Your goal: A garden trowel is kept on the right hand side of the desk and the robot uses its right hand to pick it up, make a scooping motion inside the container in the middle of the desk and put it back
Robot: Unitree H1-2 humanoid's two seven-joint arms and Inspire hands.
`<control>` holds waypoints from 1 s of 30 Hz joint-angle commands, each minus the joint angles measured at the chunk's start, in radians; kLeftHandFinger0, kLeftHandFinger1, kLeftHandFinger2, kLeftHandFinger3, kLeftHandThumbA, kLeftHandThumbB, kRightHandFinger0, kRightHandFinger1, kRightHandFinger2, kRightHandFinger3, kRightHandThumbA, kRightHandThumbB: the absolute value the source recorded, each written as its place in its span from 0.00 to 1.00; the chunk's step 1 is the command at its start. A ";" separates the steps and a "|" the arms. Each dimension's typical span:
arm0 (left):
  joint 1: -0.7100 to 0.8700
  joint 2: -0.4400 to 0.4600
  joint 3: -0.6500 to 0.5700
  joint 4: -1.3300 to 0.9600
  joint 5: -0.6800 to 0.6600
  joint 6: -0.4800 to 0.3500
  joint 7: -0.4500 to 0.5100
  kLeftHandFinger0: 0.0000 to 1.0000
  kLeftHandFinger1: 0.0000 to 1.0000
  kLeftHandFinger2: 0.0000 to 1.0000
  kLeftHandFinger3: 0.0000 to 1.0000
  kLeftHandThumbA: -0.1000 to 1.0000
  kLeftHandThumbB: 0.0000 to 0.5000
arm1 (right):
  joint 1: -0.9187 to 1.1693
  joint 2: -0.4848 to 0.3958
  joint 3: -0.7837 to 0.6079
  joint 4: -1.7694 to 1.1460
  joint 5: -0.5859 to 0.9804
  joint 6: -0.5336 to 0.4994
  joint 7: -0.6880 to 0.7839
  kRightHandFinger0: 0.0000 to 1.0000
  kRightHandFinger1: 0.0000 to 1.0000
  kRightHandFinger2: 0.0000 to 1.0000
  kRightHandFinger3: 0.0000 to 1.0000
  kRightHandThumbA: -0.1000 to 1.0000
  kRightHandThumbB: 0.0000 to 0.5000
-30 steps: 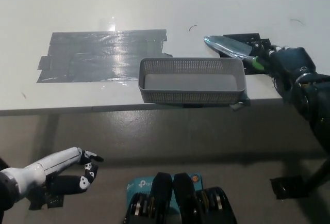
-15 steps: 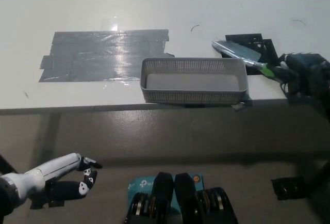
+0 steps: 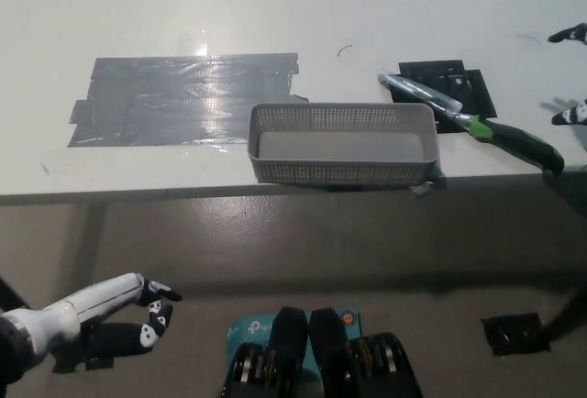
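Low at the picture's 8 o'clock, below the desk's front edge, the white left hand [image 3: 112, 311] rests over the floor, its fingers [image 3: 161, 295] loosely spread and holding nothing. On the white desk [image 3: 275, 4], toward 10 o'clock from the middle, a wide patch of grey tape [image 3: 183, 95] lies flat and shiny, its right end reaching close to the container's far left corner. The grey mesh container [image 3: 341, 171] stands upright near the desk's front edge at the middle, long side across the picture, with only its pale floor showing inside. At 12 o'clock from the container, a small dark curl mark [image 3: 343, 49] sits on the desk. The garden trowel [image 3: 468, 123] lies on the desk at the container's 2 o'clock, outside it; its metal blade points toward 10 o'clock and rests on a black mat [image 3: 463, 82], and its green and black handle runs toward 4 o'clock, ending near the desk's front edge. The trowel passes just beside the container's far right corner; whether they touch cannot be told. At the 3 o'clock edge only the tips of the black right hand [image 3: 572, 115] show, its fingers [image 3: 567, 37] apart, clear of the trowel handle and gripping nothing. At 5 o'clock, a small black object [image 3: 510, 334] lies on the floor
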State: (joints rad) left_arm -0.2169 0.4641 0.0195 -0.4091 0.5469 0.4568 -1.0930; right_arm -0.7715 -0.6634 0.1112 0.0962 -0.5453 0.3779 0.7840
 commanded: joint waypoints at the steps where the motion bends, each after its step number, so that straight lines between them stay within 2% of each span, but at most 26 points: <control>1: 0.009 0.011 0.009 -0.019 -0.001 0.013 0.024 1.00 0.85 0.89 1.00 1.00 0.82 | 0.039 -0.069 -0.119 -0.131 0.195 0.028 0.039 1.00 1.00 1.00 1.00 0.92 1.00; 2: 0.011 0.011 0.008 -0.019 0.003 0.013 0.024 1.00 0.86 0.90 1.00 1.00 0.81 | 0.064 -0.070 -0.141 -0.157 0.217 0.036 0.040 1.00 1.00 1.00 1.00 0.92 1.00; 4: 0.009 0.010 0.011 -0.018 0.004 0.013 0.021 1.00 0.87 0.90 1.00 1.00 0.81 | 0.149 -0.054 -0.199 -0.257 0.255 0.082 0.023 1.00 1.00 1.00 1.00 0.76 1.00; 5: 0.008 0.010 0.010 -0.016 0.004 0.013 0.023 1.00 0.87 0.90 1.00 1.00 0.81 | 0.172 -0.048 -0.214 -0.278 0.265 0.091 0.018 1.00 1.00 1.00 1.00 0.74 1.00; 6: 0.007 0.009 0.011 -0.016 0.004 0.013 0.023 1.00 0.86 0.89 1.00 1.00 0.82 | 0.205 -0.028 -0.241 -0.306 0.280 0.092 0.007 1.00 1.00 1.00 1.00 0.58 0.90; 7: 0.009 0.011 0.011 -0.017 0.010 0.013 0.024 1.00 0.86 0.89 1.00 1.00 0.83 | 0.241 0.011 -0.273 -0.326 0.284 0.092 -0.020 1.00 1.00 1.00 1.00 0.56 0.87; 8: 0.011 0.013 0.013 -0.018 0.003 0.013 0.025 1.00 0.86 0.89 1.00 1.00 0.81 | 0.300 0.093 -0.326 -0.365 0.266 0.092 -0.064 1.00 1.00 1.00 1.00 0.48 0.72; 9: 0.012 0.014 0.012 -0.019 -0.002 0.013 0.030 1.00 0.86 0.89 1.00 1.00 0.80 | 0.331 0.152 -0.359 -0.376 0.266 0.092 -0.091 1.00 1.00 1.00 1.00 0.42 0.64; 10: 0.009 0.014 0.011 -0.016 -0.004 0.013 0.033 1.00 0.86 0.89 1.00 1.00 0.79 | 0.342 0.178 -0.375 -0.380 0.264 0.092 -0.101 1.00 1.00 1.00 1.00 0.40 0.61; 11: 0.008 0.007 0.015 -0.017 -0.007 0.013 0.038 1.00 0.86 0.88 1.00 1.00 0.77 | 0.422 0.268 -0.376 -0.395 0.279 0.092 -0.183 1.00 1.00 1.00 1.00 0.34 0.43; 13: 0.012 0.005 0.014 -0.015 -0.006 0.013 0.040 1.00 0.87 0.88 1.00 1.00 0.76 | 0.481 0.316 -0.356 -0.405 0.250 0.053 -0.234 1.00 1.00 1.00 1.00 0.32 0.43; 14: 0.019 0.003 0.021 -0.017 -0.009 0.013 0.032 1.00 0.87 0.89 1.00 1.00 0.75 | 0.553 0.388 -0.335 -0.399 0.233 -0.009 -0.285 1.00 1.00 1.00 1.00 0.28 0.41; 15: 0.023 0.000 0.025 -0.018 -0.009 0.013 0.028 1.00 0.88 0.91 1.00 1.00 0.75 | 0.584 0.428 -0.330 -0.399 0.230 -0.026 -0.308 1.00 1.00 1.00 1.00 0.22 0.40; 18: 0.023 -0.013 0.018 -0.012 0.001 0.013 0.030 1.00 0.89 0.92 1.00 1.00 0.76 | 0.635 0.500 -0.337 -0.395 0.256 -0.066 -0.344 1.00 1.00 1.00 1.00 0.16 0.40; 19: 0.024 -0.014 0.016 -0.010 -0.005 0.013 0.036 1.00 0.89 0.93 1.00 1.00 0.72 | 0.648 0.506 -0.315 -0.385 0.233 -0.085 -0.352 1.00 1.00 1.00 1.00 0.19 0.43; 21: 0.024 -0.016 0.016 -0.007 -0.016 0.013 0.041 1.00 0.89 0.93 1.00 1.00 0.75 | 0.658 0.502 -0.290 -0.376 0.213 -0.112 -0.356 1.00 1.00 1.00 1.00 0.17 0.43; 22: 0.025 -0.018 0.017 -0.006 -0.017 0.013 0.042 1.00 0.89 0.94 1.00 1.00 0.74 | 0.661 0.496 -0.280 -0.372 0.209 -0.116 -0.360 0.97 0.94 0.95 1.00 0.13 0.46; 23: 0.025 -0.018 0.019 -0.005 -0.020 0.013 0.044 1.00 0.89 0.94 1.00 1.00 0.74 | 0.664 0.487 -0.267 -0.351 0.206 -0.155 -0.371 0.92 0.92 0.93 1.00 0.16 0.43; 24: 0.025 -0.015 0.013 -0.005 -0.028 0.013 0.058 1.00 0.87 0.93 1.00 1.00 0.79 | 0.668 0.459 -0.238 -0.339 0.162 -0.175 -0.375 0.87 0.88 0.89 1.00 0.18 0.38; 25: 0.025 -0.014 0.011 -0.005 -0.032 0.013 0.064 1.00 0.87 0.93 1.00 1.00 0.79 | 0.670 0.445 -0.222 -0.334 0.146 -0.184 -0.382 0.86 0.87 0.87 1.00 0.18 0.38; 26: 0.027 -0.011 0.008 -0.004 -0.047 0.013 0.082 1.00 0.87 0.93 1.00 1.00 0.81 | 0.666 0.423 -0.202 -0.309 0.124 -0.218 -0.403 0.79 0.84 0.84 1.00 0.16 0.36; 30: 0.033 -0.003 -0.001 -0.006 -0.058 0.013 0.112 0.96 0.86 0.93 1.00 1.00 0.83 | 0.645 0.395 -0.190 -0.289 0.137 -0.226 -0.431 0.77 0.82 0.83 1.00 0.12 0.31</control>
State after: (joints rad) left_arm -0.1833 0.4483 0.0200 -0.4070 0.5234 0.4569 -1.0557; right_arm -0.0944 -0.2247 -0.0942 -0.1974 -0.3792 0.2643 0.4500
